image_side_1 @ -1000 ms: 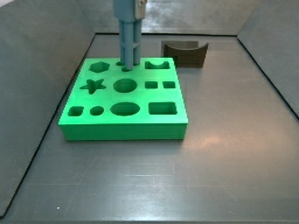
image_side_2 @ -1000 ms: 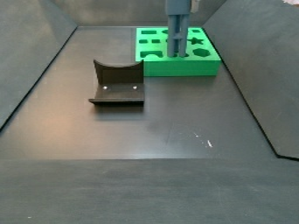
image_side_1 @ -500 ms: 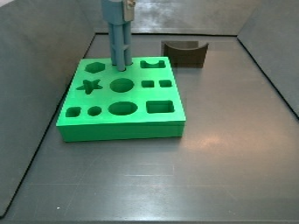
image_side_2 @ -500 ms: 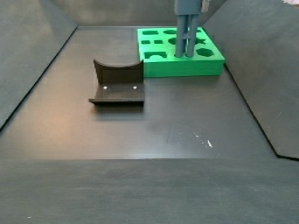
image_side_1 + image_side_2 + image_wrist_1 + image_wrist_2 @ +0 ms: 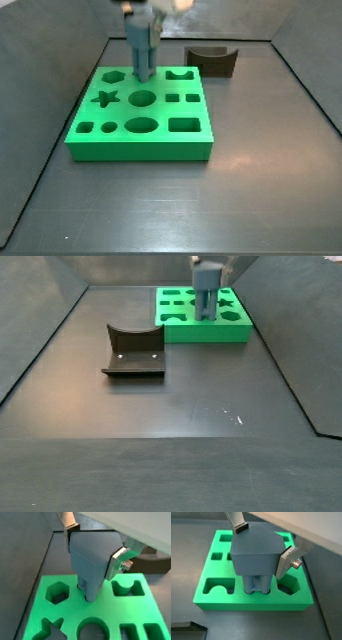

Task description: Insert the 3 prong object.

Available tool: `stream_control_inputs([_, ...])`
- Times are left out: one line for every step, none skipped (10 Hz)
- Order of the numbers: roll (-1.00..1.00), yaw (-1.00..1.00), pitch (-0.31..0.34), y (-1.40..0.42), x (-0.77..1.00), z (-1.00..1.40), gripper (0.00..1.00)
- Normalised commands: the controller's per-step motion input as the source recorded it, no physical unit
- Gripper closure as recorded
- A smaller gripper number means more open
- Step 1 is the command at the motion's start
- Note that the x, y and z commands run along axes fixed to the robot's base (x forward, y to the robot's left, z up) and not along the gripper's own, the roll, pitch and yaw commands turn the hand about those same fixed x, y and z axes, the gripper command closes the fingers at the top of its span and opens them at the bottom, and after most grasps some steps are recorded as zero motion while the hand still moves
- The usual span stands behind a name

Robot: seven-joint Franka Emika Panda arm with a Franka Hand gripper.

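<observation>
We see gripper (image 5: 261,557) clamped on blue-grey 3 prong object (image 5: 90,564), silver fingers (image 5: 290,558) pressing its sides. Piece hangs upright below gripper, prongs at green block (image 5: 140,145) top, between hexagon hole (image 5: 57,592) and notched hole (image 5: 127,588). Fixture (image 5: 134,353) well apart.

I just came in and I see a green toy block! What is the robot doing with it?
The robot's end effector holds a tall blue-gray 3 prong object upright over the green block. Its bottom end is at a hole in the back row, between the hexagon hole and the notched hole. The dark fixture stands apart.
</observation>
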Motion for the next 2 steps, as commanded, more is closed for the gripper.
stream_control_inputs([-0.05, 0.0, -0.074, 0.0, 0.0, -0.09, 1.0])
stream_control_inputs([0.0, 0.0, 0.0, 0.0, 0.0, 0.0, 1.0])
